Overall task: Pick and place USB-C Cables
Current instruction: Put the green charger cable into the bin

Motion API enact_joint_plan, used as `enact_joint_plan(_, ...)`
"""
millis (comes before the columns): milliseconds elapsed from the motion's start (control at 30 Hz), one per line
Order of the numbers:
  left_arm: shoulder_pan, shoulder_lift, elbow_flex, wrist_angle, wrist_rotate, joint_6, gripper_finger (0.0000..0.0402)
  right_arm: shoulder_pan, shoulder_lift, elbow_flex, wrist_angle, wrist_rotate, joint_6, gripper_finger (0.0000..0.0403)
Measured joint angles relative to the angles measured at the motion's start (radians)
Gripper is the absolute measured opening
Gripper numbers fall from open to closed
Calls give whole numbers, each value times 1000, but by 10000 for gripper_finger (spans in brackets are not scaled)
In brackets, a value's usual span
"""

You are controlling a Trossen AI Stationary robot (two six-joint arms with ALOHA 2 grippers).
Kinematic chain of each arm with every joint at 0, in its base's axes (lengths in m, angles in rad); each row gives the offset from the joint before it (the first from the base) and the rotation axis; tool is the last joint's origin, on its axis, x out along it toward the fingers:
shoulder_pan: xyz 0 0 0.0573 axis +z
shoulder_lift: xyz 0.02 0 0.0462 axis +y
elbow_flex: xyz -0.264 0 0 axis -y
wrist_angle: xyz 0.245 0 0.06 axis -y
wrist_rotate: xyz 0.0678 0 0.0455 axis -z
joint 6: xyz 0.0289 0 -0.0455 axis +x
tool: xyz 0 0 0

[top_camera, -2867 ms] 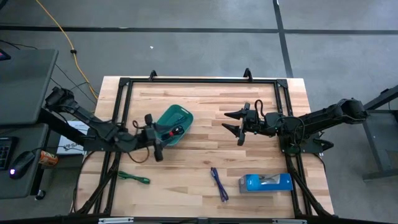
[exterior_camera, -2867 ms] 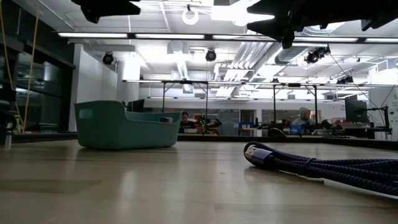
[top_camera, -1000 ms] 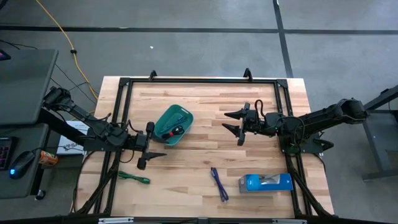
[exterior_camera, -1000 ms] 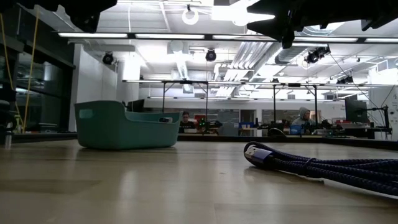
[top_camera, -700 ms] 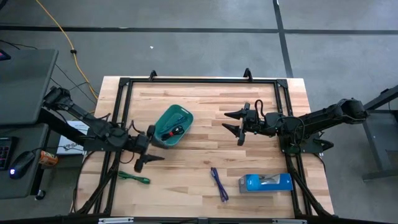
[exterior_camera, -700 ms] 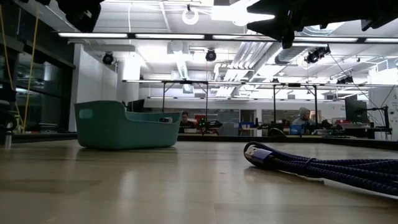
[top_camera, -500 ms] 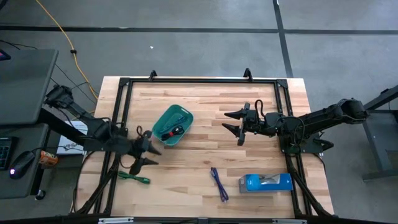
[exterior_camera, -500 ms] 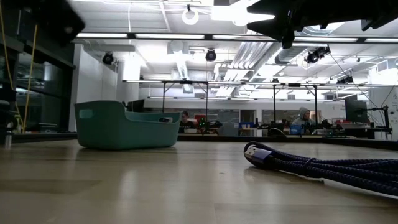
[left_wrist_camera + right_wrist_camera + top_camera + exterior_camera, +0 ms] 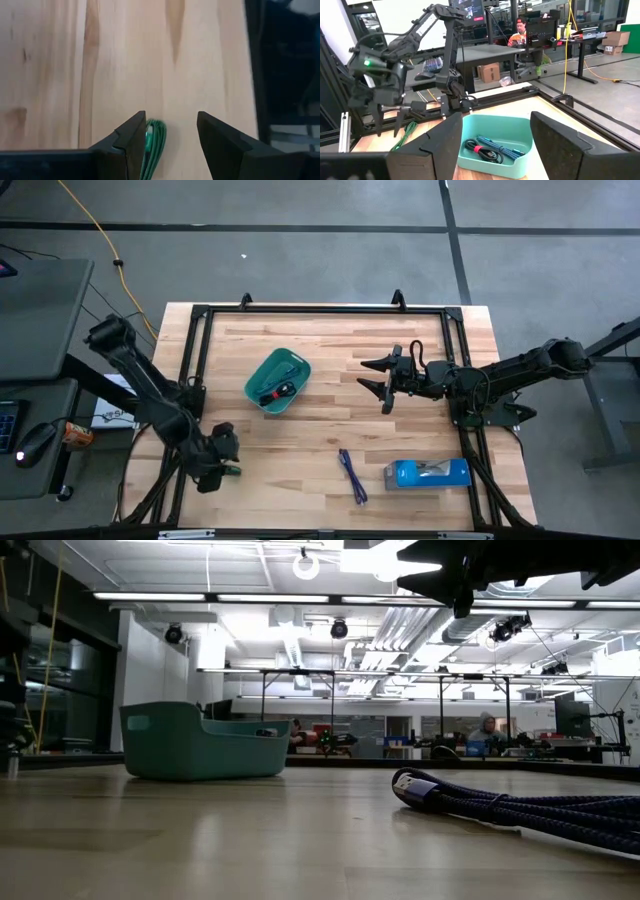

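Note:
The green cable point(image 9: 154, 146) lies flat on the wood near the table's near left corner. My left gripper point(image 9: 171, 117) slants down over it, open; the cable's end shows between the fingers, close to one of them. In the high view the gripper point(image 9: 215, 465) covers most of the cable point(image 9: 232, 471). A dark blue-purple cable point(image 9: 351, 475) lies near the front middle. The teal tray point(image 9: 262, 370) holds a light blue cable point(image 9: 492, 147). My right gripper point(image 9: 385, 385) hangs level and open, right of the tray.
A bright blue box point(image 9: 427, 473) lies at the near right. A black metal frame point(image 9: 190, 360) runs around the tabletop. Bare wood stretches between the tray and the near edge. In the low view, the dark cable's plug point(image 9: 415, 785) lies close in front.
My left gripper has left the tray's side and swung toward the table's near left corner. It has sunk and tipped from nearly level to slanting down over the green cable. It has left the top of the low view. Cables, tray and right arm have kept still.

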Motion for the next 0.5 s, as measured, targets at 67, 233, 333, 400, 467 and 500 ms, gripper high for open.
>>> enact_joint_plan(67, -16, 33, 0, -2, 0, -30, 157, 0, 0, 0, 0, 0, 0, 227)
enact_joint_plan(233, -62, 87, 6, -57, 0, -97, 156, 0, 0, 0, 0, 0, 0, 227)
enact_joint_plan(333, -88, 120, 37, -165, -37, -120, 156, 0, 0, 0, -2, 0, 0, 227)
enact_joint_plan(400, -102, 141, 59, -237, -68, -128, 156, 0, 0, 0, -3, 0, 1, 227)
enact_joint_plan(467, -115, 162, 74, -263, -79, -142, 156, 0, 0, 0, -7, 0, 0, 227)
enact_joint_plan(500, -120, 170, 79, -262, -73, -149, 156, 0, 0, 0, -8, 0, 1, 227)
